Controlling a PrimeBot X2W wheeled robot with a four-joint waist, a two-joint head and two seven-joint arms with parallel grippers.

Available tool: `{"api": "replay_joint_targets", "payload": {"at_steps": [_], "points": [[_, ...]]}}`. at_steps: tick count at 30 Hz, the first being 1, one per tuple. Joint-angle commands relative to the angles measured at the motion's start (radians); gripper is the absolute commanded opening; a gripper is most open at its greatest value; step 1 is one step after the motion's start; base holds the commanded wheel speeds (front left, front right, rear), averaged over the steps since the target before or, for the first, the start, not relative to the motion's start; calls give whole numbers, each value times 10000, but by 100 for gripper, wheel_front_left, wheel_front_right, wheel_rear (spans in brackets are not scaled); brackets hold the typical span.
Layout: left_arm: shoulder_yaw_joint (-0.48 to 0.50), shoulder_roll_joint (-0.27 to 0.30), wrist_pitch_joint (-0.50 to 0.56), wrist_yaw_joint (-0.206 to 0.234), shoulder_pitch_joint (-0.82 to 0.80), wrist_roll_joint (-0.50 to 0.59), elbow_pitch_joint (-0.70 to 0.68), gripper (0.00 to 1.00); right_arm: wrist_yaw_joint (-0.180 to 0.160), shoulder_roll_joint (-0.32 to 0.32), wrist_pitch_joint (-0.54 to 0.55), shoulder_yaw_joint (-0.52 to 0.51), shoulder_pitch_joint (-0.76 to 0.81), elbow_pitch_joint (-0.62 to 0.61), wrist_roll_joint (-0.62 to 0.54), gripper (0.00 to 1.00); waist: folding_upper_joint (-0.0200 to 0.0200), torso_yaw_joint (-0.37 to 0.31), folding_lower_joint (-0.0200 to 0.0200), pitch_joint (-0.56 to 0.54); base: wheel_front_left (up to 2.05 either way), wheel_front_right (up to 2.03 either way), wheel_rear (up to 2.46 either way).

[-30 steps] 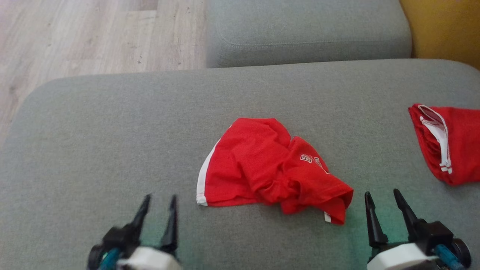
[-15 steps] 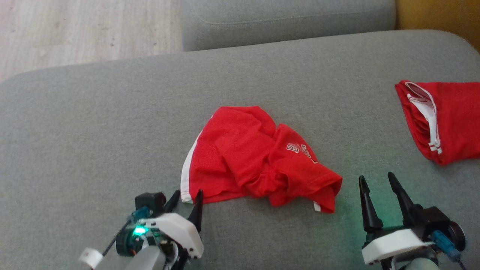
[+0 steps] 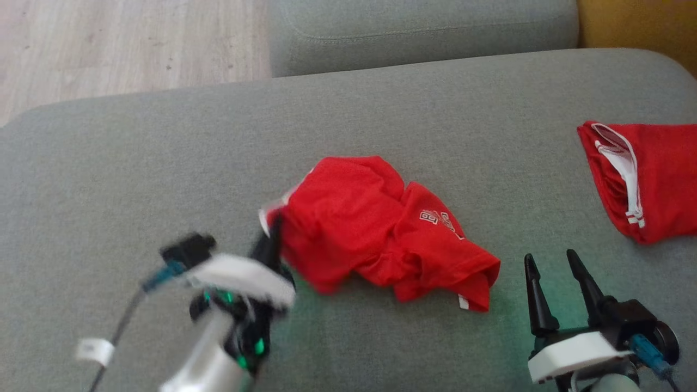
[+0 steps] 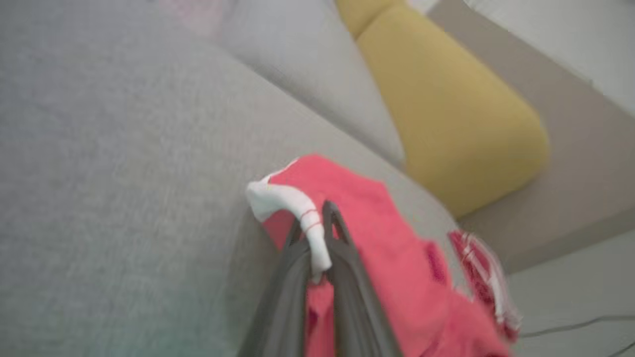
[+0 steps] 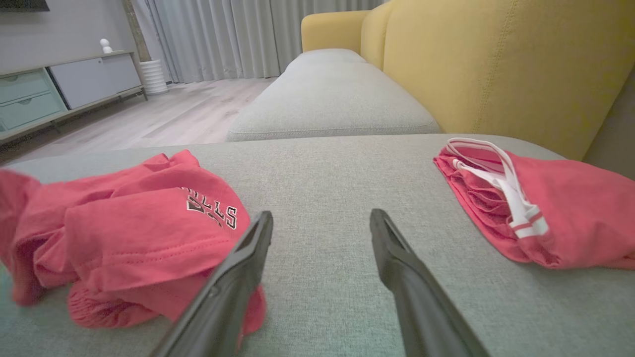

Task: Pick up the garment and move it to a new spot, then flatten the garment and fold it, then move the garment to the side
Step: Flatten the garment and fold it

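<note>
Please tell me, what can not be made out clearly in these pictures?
Head view: the left gripper is smeared by motion, so its jaws are unreadable there.
Right wrist view: the lettering on the crumpled red garment is partly tucked under a fold.
Head view: the second red garment is cut off by the right edge.

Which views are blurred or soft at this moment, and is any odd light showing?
Head view: left gripper and the garment's part beside it smeared, rest of the garment and right gripper sharp, green glow on the cushion beside both grippers. Left wrist view: soft and washed-out throughout. Right wrist view: crisp, only the garment's edge at frame left smeared.
</note>
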Motion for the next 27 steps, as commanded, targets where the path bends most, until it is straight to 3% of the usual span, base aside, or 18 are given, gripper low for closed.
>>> {"api": "replay_joint_targets", "payload": {"at_steps": [1, 4, 14, 21, 27], "points": [[685, 61, -225, 75, -1021, -499, -780, 0, 69, -153, -111, 236, -352, -252, 41, 100, 0, 66, -1, -54, 0, 0, 0], [1287, 73, -337, 417, -1715, -839, -1446, 0, 69, -145, -111, 306, -364, -241, 61, 100, 0, 116, -1, -111, 0, 0, 0], [2228, 1046, -360, 1661, -3424, -437, -2615, 0, 69, -210, -111, 281, -409, -184, 104, 100, 0, -64, -1, -282, 0, 0, 0], [2265, 1419, -557, 2354, -3881, 225, -3529, 0, 69, -206, -111, 199, -212, -143, 86, 100, 0, -37, -1, -462, 0, 0, 0], [1782, 1176, -547, 2766, -3728, 631, -4301, 0, 69, -187, -111, 245, -252, -118, 83, 100, 0, -17, -1, -498, 0, 0, 0]]}}
